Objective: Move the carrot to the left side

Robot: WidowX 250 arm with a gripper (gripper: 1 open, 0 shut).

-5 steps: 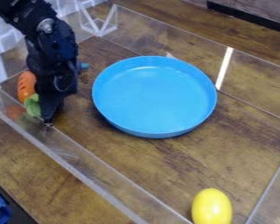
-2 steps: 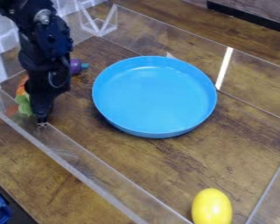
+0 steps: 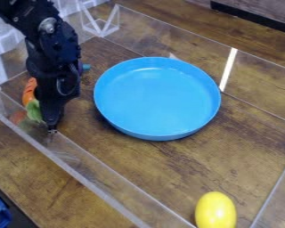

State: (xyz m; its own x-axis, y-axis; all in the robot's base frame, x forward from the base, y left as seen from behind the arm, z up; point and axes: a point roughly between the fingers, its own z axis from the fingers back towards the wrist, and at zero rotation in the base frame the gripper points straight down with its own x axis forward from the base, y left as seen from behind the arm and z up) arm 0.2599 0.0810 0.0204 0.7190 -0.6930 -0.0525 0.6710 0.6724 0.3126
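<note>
The carrot (image 3: 31,93) shows as an orange body with a green leafy end, low on the wooden table at the far left, mostly hidden behind the black arm. My gripper (image 3: 45,118) points steeply down right beside it, its tip near the tabletop. The dark fingers look shut, and the carrot sits against them; whether they clamp it is hidden by the arm's body.
A large blue plate (image 3: 157,96) lies just right of the gripper. A yellow lemon (image 3: 215,212) rests near the front edge. A clear low wall (image 3: 79,165) runs along the front left. A small purple item (image 3: 82,68) peeks out behind the arm.
The arm swayed slightly left and back again, ending almost where it was a second ago. The carrot stays low by the fingers at the far left.
</note>
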